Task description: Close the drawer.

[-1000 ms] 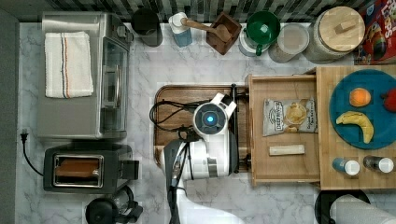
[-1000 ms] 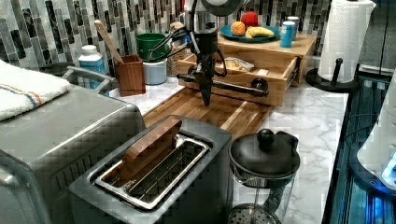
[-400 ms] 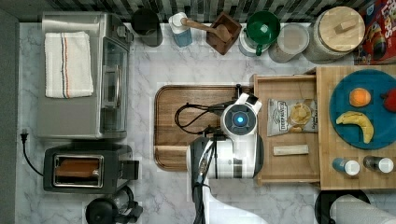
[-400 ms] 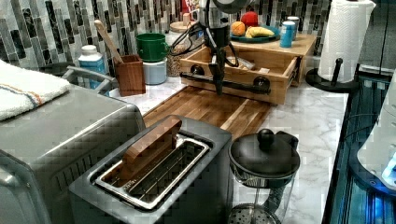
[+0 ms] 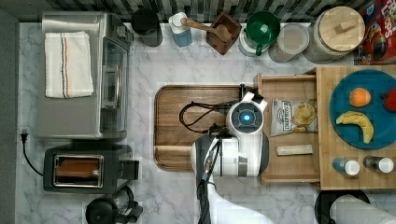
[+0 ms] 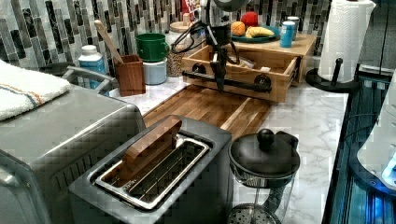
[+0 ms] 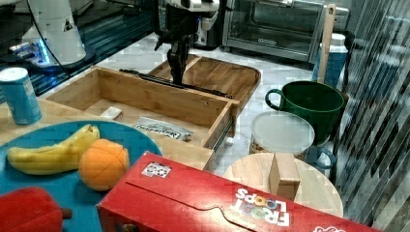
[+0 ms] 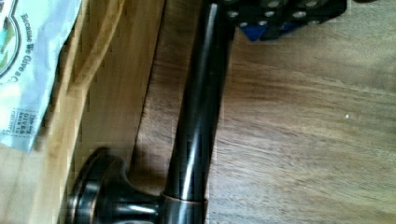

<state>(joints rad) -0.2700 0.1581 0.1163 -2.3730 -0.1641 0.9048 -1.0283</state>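
The drawer (image 5: 286, 164) is a light-wood box that sticks out part way from under the wooden stand (image 5: 327, 177). Inside it lie a snack bag (image 5: 292, 116) and a small white bar (image 5: 294, 150). Its long black bar handle (image 6: 240, 83) runs along the front. My gripper (image 6: 218, 79) points straight down with its fingers shut together, their tips against the handle on the side facing the brown tray. The right view has the gripper (image 7: 177, 72) at the handle (image 7: 203, 89) too. In the wrist view the handle (image 8: 198, 116) passes right by the fingertips (image 8: 280, 11).
A dark brown tray (image 5: 187, 140) lies in front of the drawer. On the stand sits a blue plate (image 5: 343, 95) with fruit. Cups and jars (image 5: 262, 28) line the back wall. A toaster (image 5: 84, 168), toaster oven (image 5: 79, 74) and paper towel roll (image 6: 348, 37) stand around.
My gripper has moved toward the top view's right with the handle. The drawer has slid further in under the stand, showing less of its inside.
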